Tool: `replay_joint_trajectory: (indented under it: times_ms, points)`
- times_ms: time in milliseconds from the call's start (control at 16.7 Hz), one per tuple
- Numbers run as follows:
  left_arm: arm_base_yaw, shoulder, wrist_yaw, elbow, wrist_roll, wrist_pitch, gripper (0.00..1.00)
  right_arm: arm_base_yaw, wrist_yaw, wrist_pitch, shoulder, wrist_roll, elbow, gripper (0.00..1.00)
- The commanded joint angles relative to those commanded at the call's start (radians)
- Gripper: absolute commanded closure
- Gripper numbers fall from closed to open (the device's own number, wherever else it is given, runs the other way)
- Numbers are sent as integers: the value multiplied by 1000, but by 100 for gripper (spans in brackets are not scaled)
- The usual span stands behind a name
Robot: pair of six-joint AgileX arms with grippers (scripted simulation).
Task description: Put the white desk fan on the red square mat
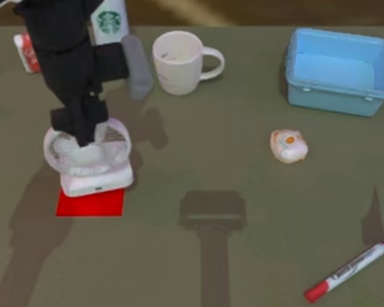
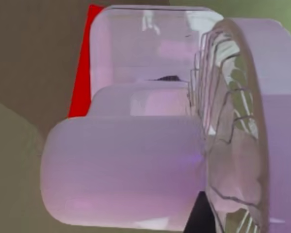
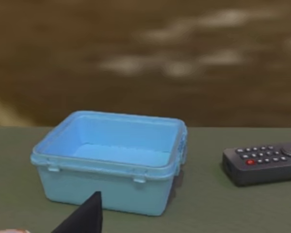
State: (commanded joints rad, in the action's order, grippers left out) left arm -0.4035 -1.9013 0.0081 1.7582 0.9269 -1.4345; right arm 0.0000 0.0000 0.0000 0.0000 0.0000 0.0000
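Left end effector [image 1: 83, 137]: down over the white desk fan [image 1: 93, 157] at the bench's left; whether its fingers are spread or pinching the fan I cannot tell, since the arm hides them from above and the wrist camera shows only one dark fingertip against the fan.
Fan position: base over the far part of the red square mat [image 1: 89, 203], with a red strip showing on the near side; whether it rests on the mat or hangs just above it cannot be told.
Doing the step well: judged from this, bring the fan a little toward the near edge so the base sits centred, lower it level until the base is flat, then release straight up without tipping the round head.
Risk: the head is top-heavy, so a tilted release could topple it.
Left wrist view adds: motor housing [image 2: 121, 170], grille and a sliver of mat [image 2: 82, 82] beside the base, unseen from above.
Right arm: parked, out of the top view apart from its shadow.
Right wrist view adds: blue container [image 3: 111, 160] side-on and a remote control [image 3: 262, 162], absent from the top view.
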Motion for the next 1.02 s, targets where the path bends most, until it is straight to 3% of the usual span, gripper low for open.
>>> replay_joint_trajectory:
  times_ms: [180, 360, 720, 1020]
  points:
    - [44, 29, 0, -40, 188, 14, 100, 0, 0, 0, 0, 0, 0, 0]
    - [68, 45, 0, -62, 281, 23, 100, 0, 0, 0, 0, 0, 0, 0]
    - [65, 43, 0, -66, 291, 27, 100, 0, 0, 0, 0, 0, 0, 0]
    - [74, 38, 0, -173, 294, 143, 100, 0, 0, 0, 0, 0, 0, 0]
